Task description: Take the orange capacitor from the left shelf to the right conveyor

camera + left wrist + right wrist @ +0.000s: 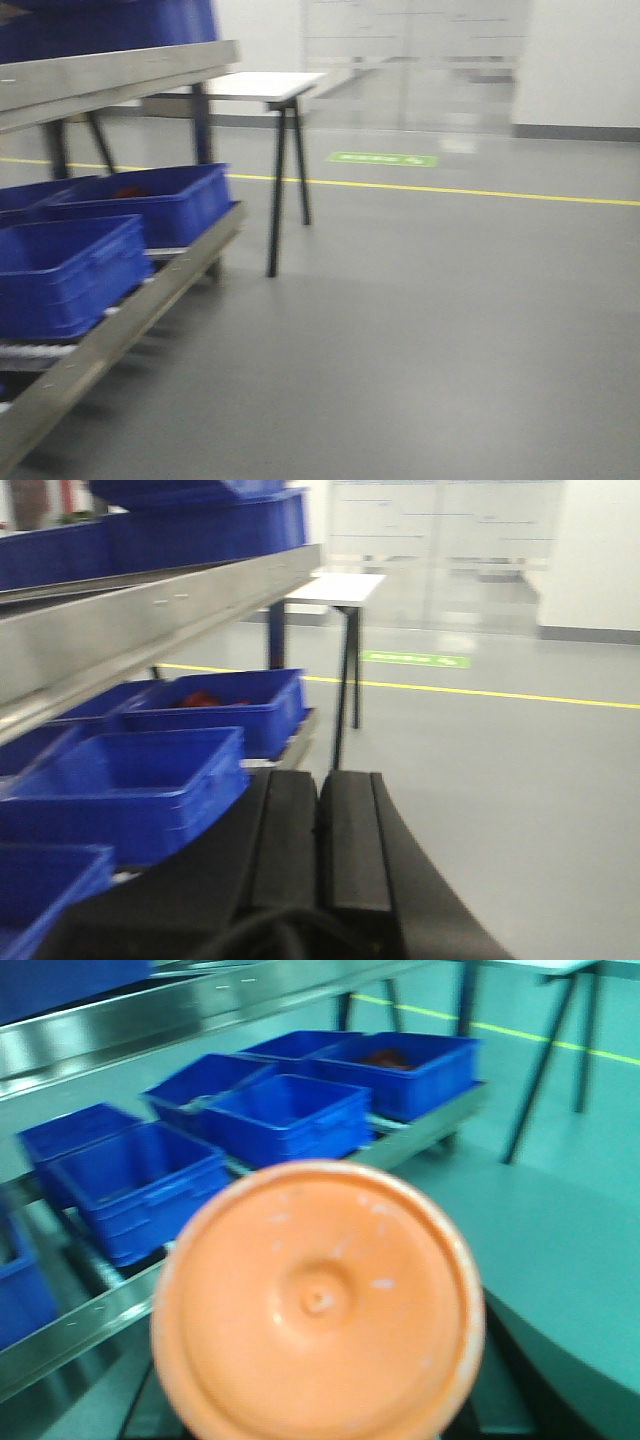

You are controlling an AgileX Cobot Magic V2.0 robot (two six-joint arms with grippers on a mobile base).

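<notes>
Left gripper [319, 845]: pads pressed together, nothing between them; beside the left shelf [150, 630], pointing along its front lip.
Right gripper [318, 1390]: clamped on the orange capacitor [318, 1305]; dark finger parts show at either side of it.
Orange capacitor: off the left shelf, held in the air in front of it, round end toward the wrist camera.
Blue bins [70, 275]: on the left shelf's lower level.
Table [265, 85]: past the left shelf's far end.

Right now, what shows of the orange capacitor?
The orange capacitor shows in the right wrist view, end-on and blurred: a round face with a raised rim, a small central nub and pale scuffs. It sits close to the camera, in front of the blue bins; its sides are hidden, but dark gripper finger parts show at either side below it.
</notes>
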